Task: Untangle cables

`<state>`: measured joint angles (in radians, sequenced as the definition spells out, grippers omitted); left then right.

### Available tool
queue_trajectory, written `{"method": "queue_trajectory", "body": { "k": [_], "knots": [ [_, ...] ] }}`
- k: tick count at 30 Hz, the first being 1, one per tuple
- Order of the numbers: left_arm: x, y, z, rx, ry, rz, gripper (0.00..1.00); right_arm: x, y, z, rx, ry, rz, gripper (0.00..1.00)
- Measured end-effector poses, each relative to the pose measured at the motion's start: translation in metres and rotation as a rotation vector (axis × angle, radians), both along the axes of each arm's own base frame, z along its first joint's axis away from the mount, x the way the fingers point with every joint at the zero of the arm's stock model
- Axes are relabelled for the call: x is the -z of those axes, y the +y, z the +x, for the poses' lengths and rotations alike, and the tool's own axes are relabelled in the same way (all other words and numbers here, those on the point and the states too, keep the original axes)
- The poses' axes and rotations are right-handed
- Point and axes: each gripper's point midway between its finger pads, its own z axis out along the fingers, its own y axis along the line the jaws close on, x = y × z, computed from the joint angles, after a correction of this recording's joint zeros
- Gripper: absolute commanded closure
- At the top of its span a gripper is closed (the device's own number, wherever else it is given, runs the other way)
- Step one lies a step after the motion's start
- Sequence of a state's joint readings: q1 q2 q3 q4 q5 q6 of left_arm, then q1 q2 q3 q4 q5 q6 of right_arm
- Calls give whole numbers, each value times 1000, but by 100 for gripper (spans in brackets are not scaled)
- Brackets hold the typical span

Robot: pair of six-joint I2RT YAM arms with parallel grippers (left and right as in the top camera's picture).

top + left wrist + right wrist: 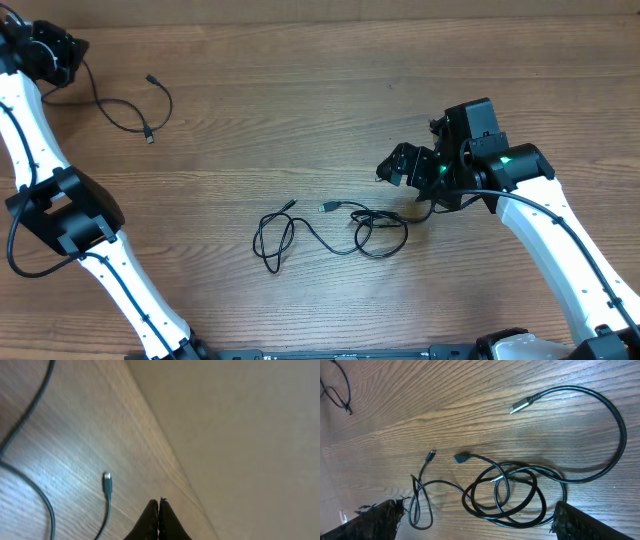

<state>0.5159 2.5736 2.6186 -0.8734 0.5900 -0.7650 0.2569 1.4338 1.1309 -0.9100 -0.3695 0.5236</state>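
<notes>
A tangle of black cables (375, 232) lies on the wooden table at centre. In the right wrist view a thick cable (520, 510) with a silver plug (519, 406) coils over a thin cable (420, 505) with small plugs (431, 455). My right gripper (400, 172) is open and empty above the tangle's right end, with the coils between its fingers (480, 527). A separate thin cable (125, 118) lies at the far left. My left gripper (55, 55) is beside it, fingers shut (158, 506). One plug (106, 479) of that cable lies to the right of the fingertips.
The table's far edge (165, 455) runs close to the left gripper, with a plain wall behind it. The thin cable's long loop (272, 238) stretches left of the tangle. The arm bases stand at the front corners.
</notes>
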Motion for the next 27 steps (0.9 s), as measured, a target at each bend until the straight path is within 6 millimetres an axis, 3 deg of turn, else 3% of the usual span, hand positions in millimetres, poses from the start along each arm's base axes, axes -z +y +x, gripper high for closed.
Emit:
{"method": "queue_trajectory", "body": {
  "k": [1, 2, 3, 4, 9, 12, 17, 20, 27],
  "knots": [
    [3, -5, -1, 1, 19, -2, 72, 0, 0, 0, 0, -1, 0, 4],
    [7, -11, -2, 6, 43, 0, 45, 0, 0, 0, 0, 0, 0, 4],
    [13, -22, -2, 19, 75, 11, 33, 0, 0, 0, 0, 0, 1, 4],
    [22, -32, -6, 30, 124, 30, 31, 0, 0, 0, 0, 0, 0, 4],
    [60, -75, -36, 77, 391, 158, 27, 0, 0, 1, 0, -3, 1, 4],
    [71, -88, -50, 95, 496, 227, 24, -1, 1, 2, 0, -9, 3, 4],
    [81, -76, -65, 60, 594, 334, 23, -1, 1, 2, 0, -12, 3, 3],
    [94, -64, -77, 19, 662, 367, 35, -1, 1, 2, 0, -8, 3, 4],
    [146, -52, -103, 3, 787, 358, 30, 0, 0, 1, 0, -3, 1, 3]
  ]
}}
